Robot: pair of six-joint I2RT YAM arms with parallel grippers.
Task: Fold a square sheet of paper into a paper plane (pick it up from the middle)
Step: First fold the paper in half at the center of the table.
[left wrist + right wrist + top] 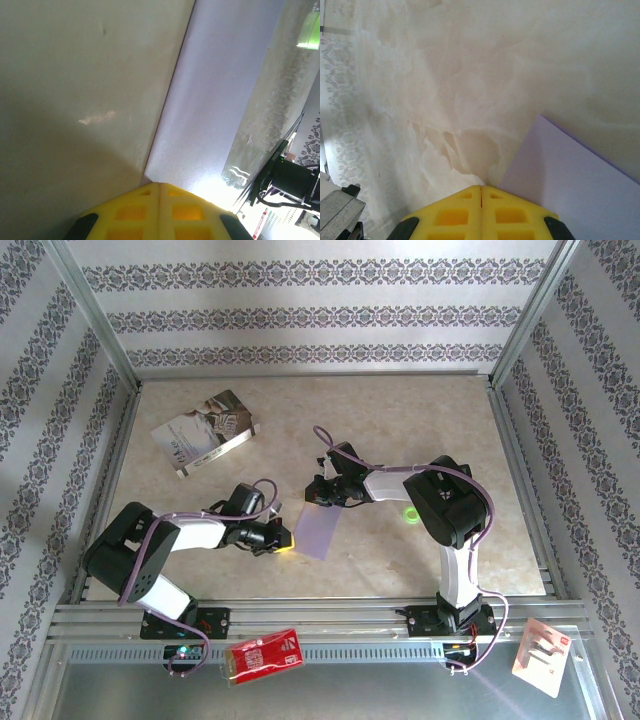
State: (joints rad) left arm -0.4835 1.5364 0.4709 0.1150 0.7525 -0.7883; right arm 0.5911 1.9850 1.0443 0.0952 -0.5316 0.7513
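The square sheet of paper [320, 530] lies on the table as a pale lilac, narrow four-sided strip between the two arms. My left gripper [286, 539] is shut, its yellow tips at the strip's lower left edge. In the left wrist view the closed fingers [159, 186] meet right at the paper's [220, 100] near edge, low over the tabletop. My right gripper [320, 496] is shut too, at the strip's upper end. The right wrist view has its joined tips [481, 189] beside the paper's [570, 180] left edge. Whether either pinches the paper is unclear.
A grey-white printed booklet [205, 432] lies at the back left. A red packet [264, 653] and a pale packet [541, 655] sit on the near rail. A green spot [410, 514] glows by the right arm. Patterned walls enclose the table.
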